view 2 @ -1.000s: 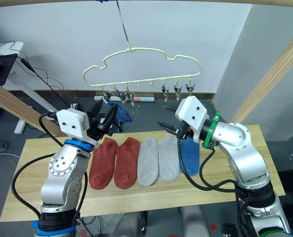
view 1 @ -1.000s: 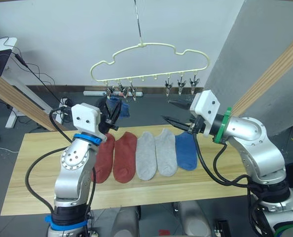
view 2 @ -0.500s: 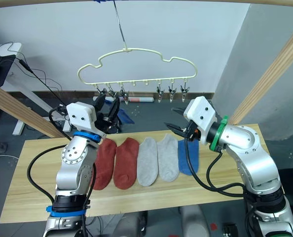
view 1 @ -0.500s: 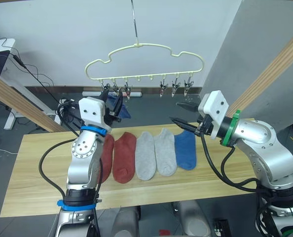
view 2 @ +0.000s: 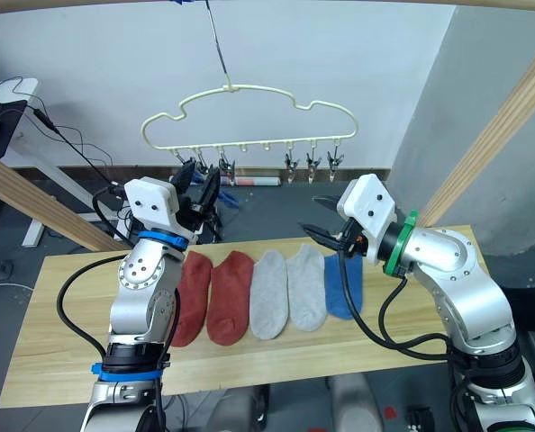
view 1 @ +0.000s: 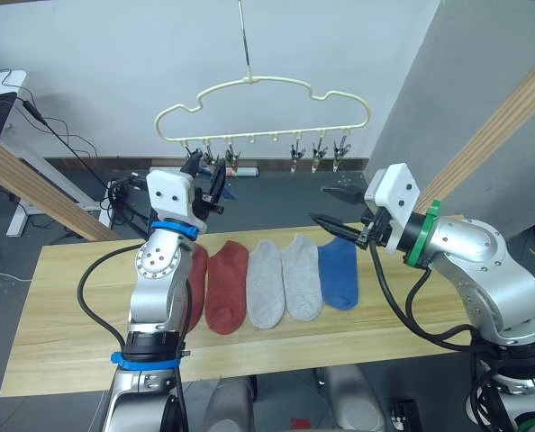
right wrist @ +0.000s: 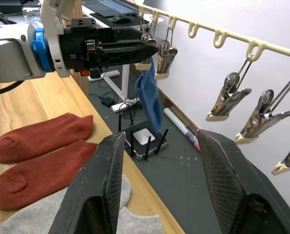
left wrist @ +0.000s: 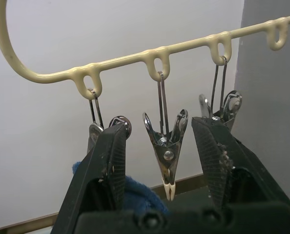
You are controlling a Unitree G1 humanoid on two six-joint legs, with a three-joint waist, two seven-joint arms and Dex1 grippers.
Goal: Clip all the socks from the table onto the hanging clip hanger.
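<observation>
Under the left end of the thin cream-yellow, cloud-shaped wire clip hanger (view 1: 263, 103), one soft blue ankle sock (right wrist: 149, 97) already dangles from a small metal clip. Five more socks lie side by side, touching, on the light yellowish plank table (view 1: 60, 306): two rust-red (view 1: 228, 285), two light grey (view 1: 285, 280) and one blue (view 1: 339, 273).

These socks look light, limp and easy to bunch, so they would probably sag from any grip; pinching the open cuff edge seems best, leaving a free strip of fabric for a clip to bite. The hanger hangs by its long hook and would likely swing if pushed.

At the hanger's left clips, the left gripper (left wrist: 160, 161) stands partly open, its two black fingers on either side of an empty metal clip (left wrist: 166, 156), holding nothing. Near the table's far edge, above the blue sock, the right gripper (view 1: 329, 208) is spread partly apart and is also empty.
</observation>
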